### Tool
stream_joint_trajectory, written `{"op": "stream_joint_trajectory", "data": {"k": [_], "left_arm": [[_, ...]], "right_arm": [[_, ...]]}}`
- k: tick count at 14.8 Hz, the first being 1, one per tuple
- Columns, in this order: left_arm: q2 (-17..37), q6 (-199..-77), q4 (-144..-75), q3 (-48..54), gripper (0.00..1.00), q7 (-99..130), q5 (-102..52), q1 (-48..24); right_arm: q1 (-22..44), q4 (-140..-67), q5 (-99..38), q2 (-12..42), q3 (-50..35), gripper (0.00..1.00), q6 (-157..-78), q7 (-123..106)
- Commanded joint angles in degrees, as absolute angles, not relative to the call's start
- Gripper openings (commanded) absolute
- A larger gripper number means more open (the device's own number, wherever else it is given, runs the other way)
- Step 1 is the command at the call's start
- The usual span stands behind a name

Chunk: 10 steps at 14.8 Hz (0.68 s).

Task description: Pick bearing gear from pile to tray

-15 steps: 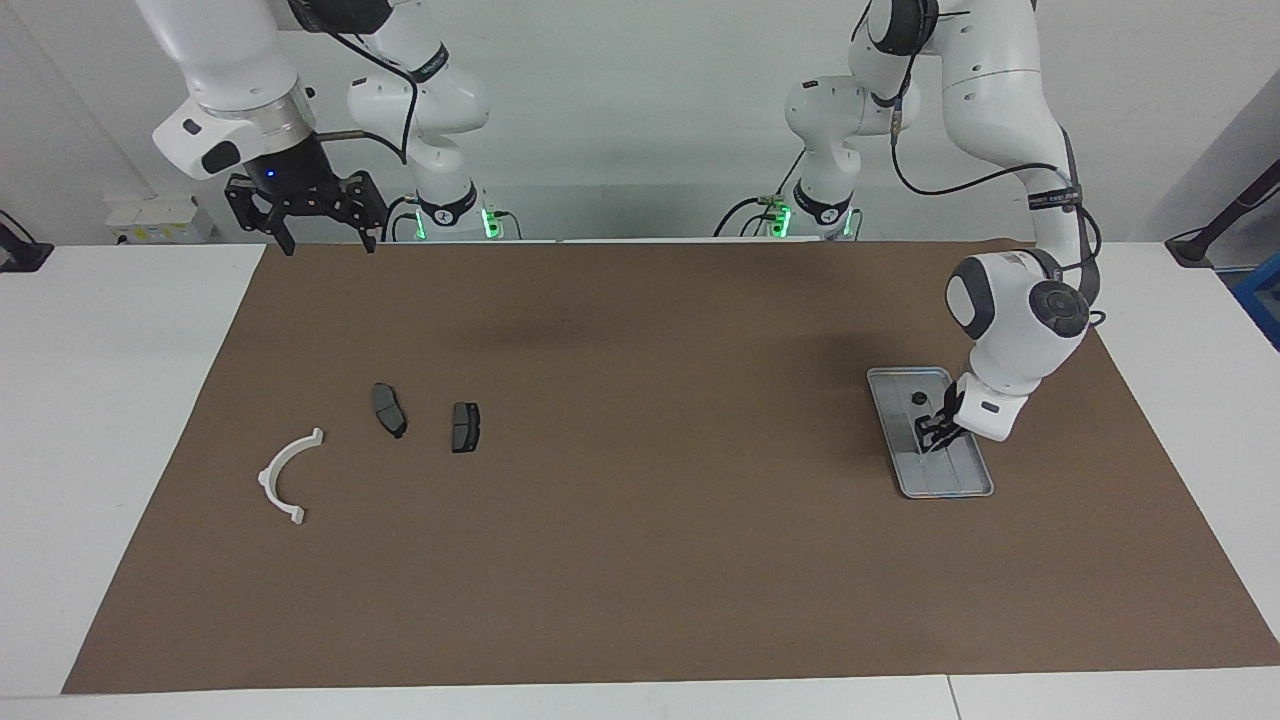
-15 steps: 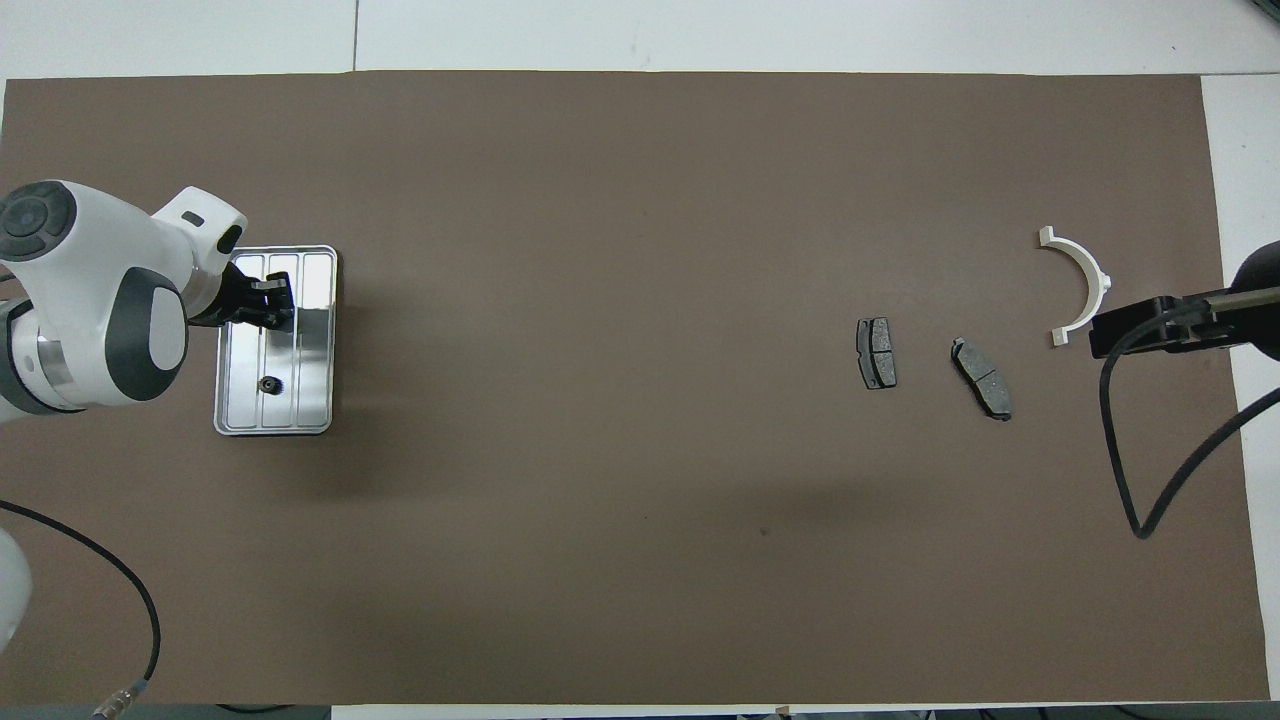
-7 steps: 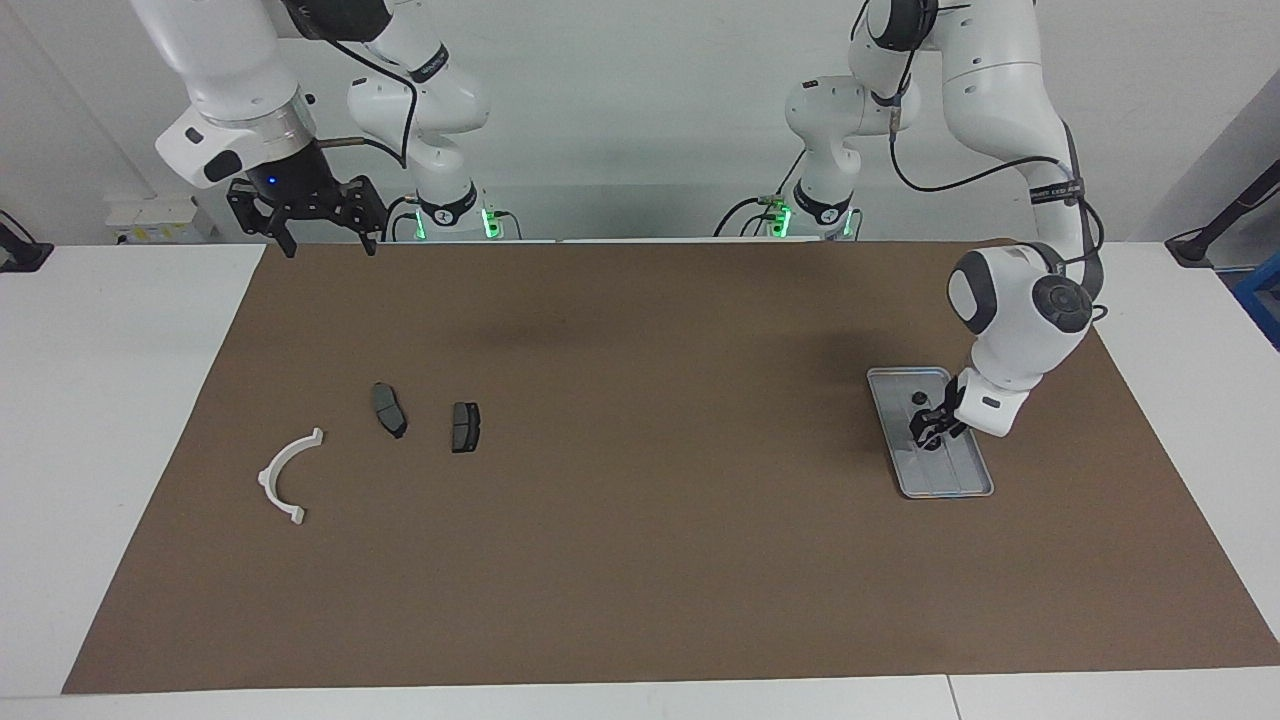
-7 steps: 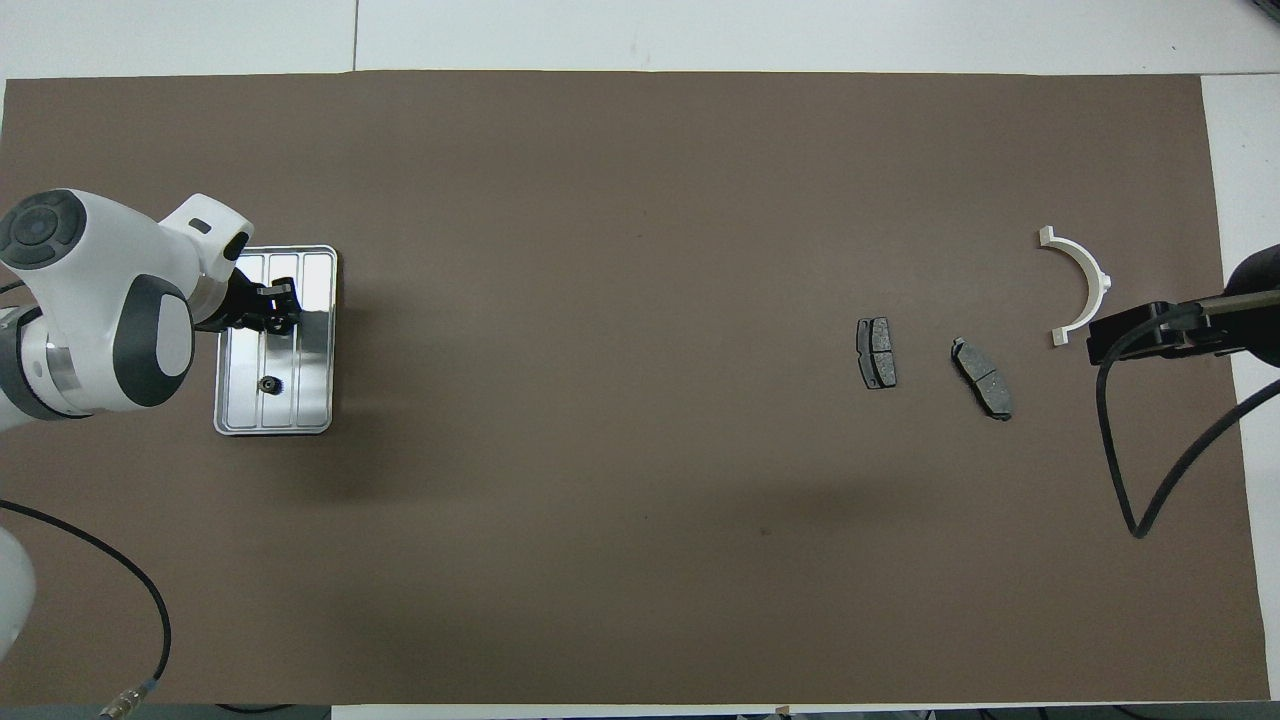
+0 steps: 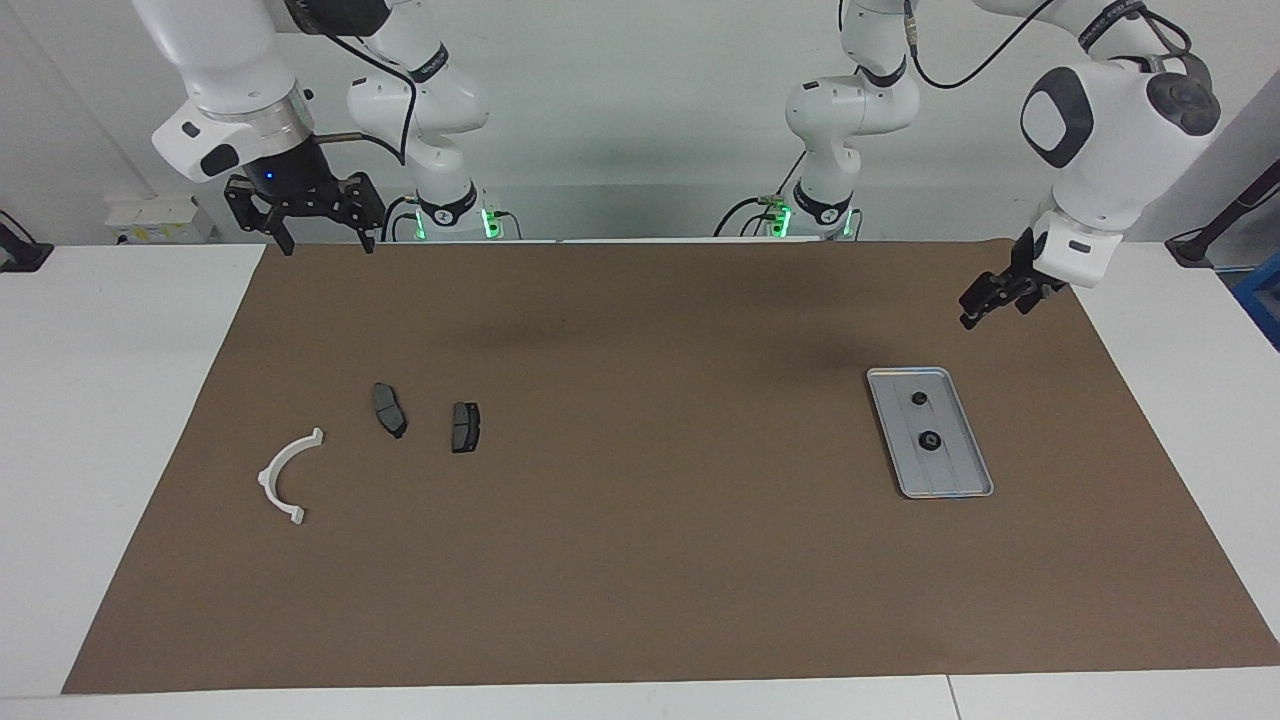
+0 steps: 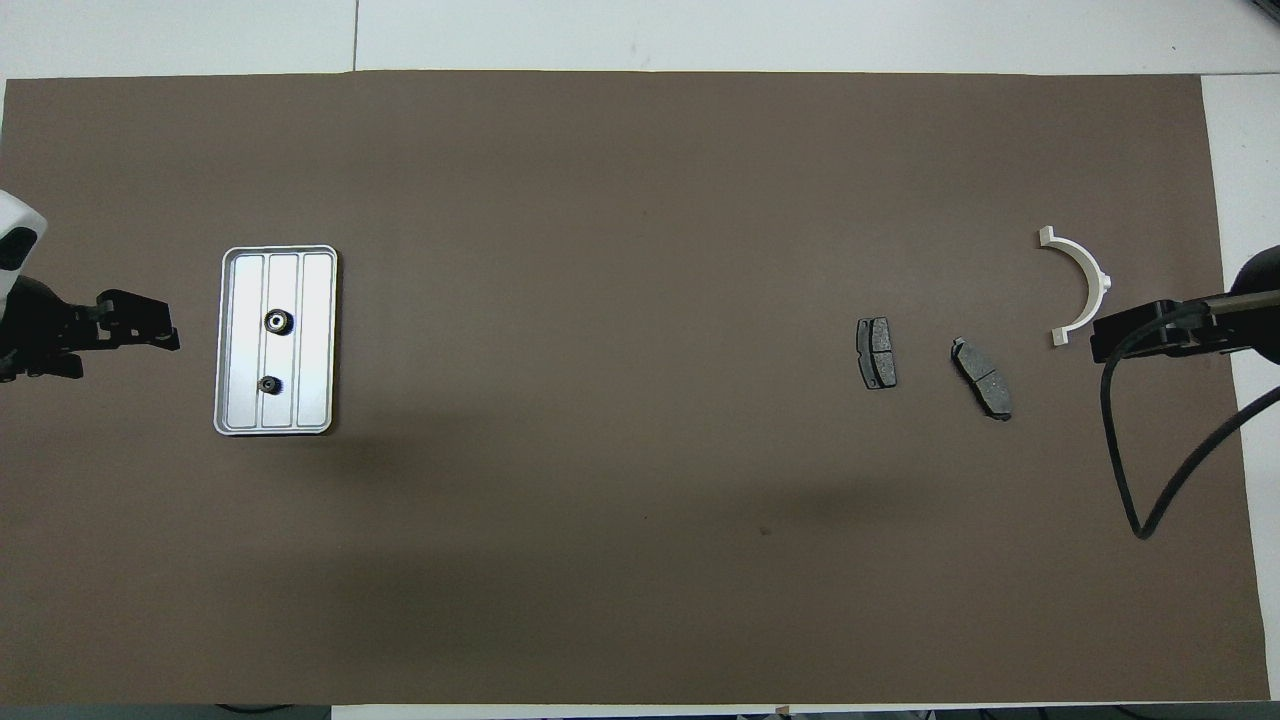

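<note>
Left gripper (image 5: 975, 310) now off tray (image 5: 965, 480), brown mat (image 5: 640, 560)

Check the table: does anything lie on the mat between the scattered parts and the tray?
Nothing visible does. The brown mat is bare between the two dark pads by the white bracket and the tray, which holds two small gears. Both grippers hang high.

**Arms cut off at the frame's edge**

Overhead, the left gripper (image 6: 150, 330) beside the tray (image 6: 228, 345) shows only its dark end; its arm runs off the frame. The right gripper (image 6: 1110, 335) is likewise cropped. Two small black parts (image 6: 277, 321) in the tray are too small to identify.
</note>
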State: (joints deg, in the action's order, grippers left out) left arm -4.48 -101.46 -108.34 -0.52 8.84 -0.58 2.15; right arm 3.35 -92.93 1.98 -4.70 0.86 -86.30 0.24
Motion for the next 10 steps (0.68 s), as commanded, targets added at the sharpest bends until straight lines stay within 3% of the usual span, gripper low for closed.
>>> {"op": "stream_joint_trajectory", "data": {"k": [1, 6, 10], "left_arm": [[-5.7, -102.2, -111.1, -0.2, 1.00, 8.7, -0.4, 1.8], [-4.9, -104.5, -109.9, -0.1, 1.00, 8.4, -0.4, 1.0], [0.4, -101.8, -102.8, 0.1, 1.00, 8.4, -0.4, -0.6]], "right_arm": [[3.2, -91.9, 0.7, -5.4, 0.6, 1.00, -86.7, 0.9], [3.3, -91.6, 0.7, -5.4, 0.4, 1.00, -86.7, 0.9], [3.3, -91.4, 0.8, -5.4, 0.4, 1.00, -86.7, 0.9]]}}
